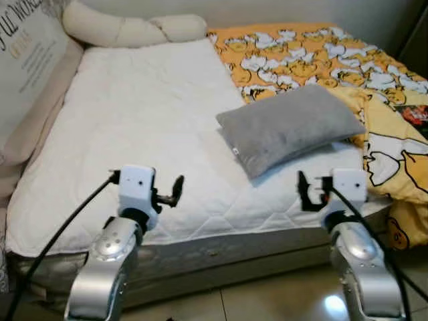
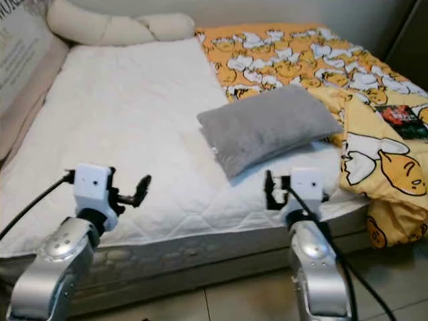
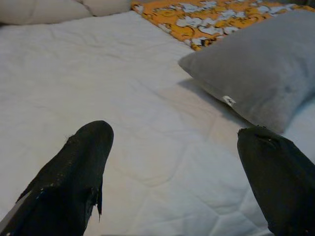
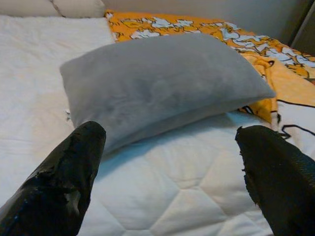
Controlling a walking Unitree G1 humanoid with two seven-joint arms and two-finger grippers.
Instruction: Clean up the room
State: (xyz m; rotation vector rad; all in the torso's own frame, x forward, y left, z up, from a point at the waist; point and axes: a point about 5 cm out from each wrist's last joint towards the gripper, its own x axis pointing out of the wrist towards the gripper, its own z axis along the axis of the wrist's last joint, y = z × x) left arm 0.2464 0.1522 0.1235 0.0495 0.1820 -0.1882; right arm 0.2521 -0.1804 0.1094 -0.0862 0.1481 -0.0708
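— Two grippers were up over the foot of the bed (image 1: 134, 127), and neither had anything in it. The left gripper (image 1: 175, 190) had its fingers spread wide above the bare white quilting; the right gripper (image 1: 306, 192) was parted just as wide, empty, aimed straight at the pillow (image 1: 291, 127).

— And where was that pillow sitting?

— The grey one lay flat on the white mattress, tilted across it, its far end touching the crumpled orange duck-print blanket (image 1: 321, 57) that covered the right side of the bed. In the right wrist view it sat just beyond the fingertips (image 4: 81, 147), near but not touched.

— How did you reckon it would handle?

— Soft and light, by the look of it. Plush cover, plump middle, so it would squash rather than resist, and it shouldn't slip much. Nothing fragile about it.

— Best place to take hold?

— My call was the near corner or the near long edge, where the filling thins and the fingers could close on a fold. The fat middle looked too thick to pinch. The left gripper stood well to the side, by the corner with the small white tag (image 3: 228, 101).
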